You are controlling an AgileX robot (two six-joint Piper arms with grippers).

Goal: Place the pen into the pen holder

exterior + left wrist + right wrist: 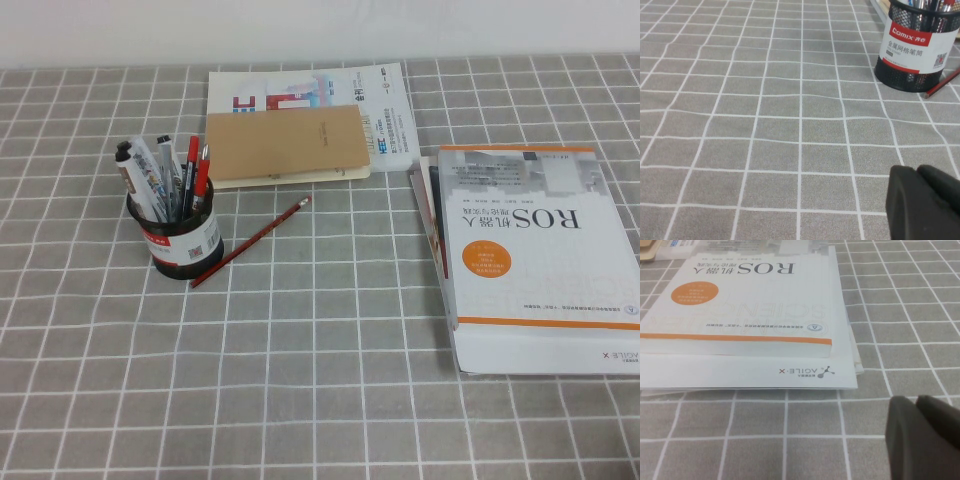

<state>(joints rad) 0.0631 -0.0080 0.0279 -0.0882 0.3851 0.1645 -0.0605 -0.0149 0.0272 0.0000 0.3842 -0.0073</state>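
Observation:
The black mesh pen holder (pixel 185 245) with a red-and-white label stands at the table's left and also shows in the left wrist view (pixel 915 50). The pen (pixel 190 165), black-barrelled with a red cap, stands upright inside it among grey-white markers and another red-tipped pen. A thin red pencil (pixel 250 243) lies on the cloth touching the holder's base. My left gripper (pixel 915 172) is shut and empty, low over the cloth some way short of the holder. My right gripper (pixel 916 402) is shut and empty, near the front edge of the white book. Only a bit of my right arm shows in the high view, at the bottom right corner.
A white ROS book (pixel 530 240) lies on other papers at the right, also in the right wrist view (pixel 740 305). A brown notebook (pixel 285 145) lies on a white booklet (pixel 380 90) at the back. Grey checked cloth covers the table.

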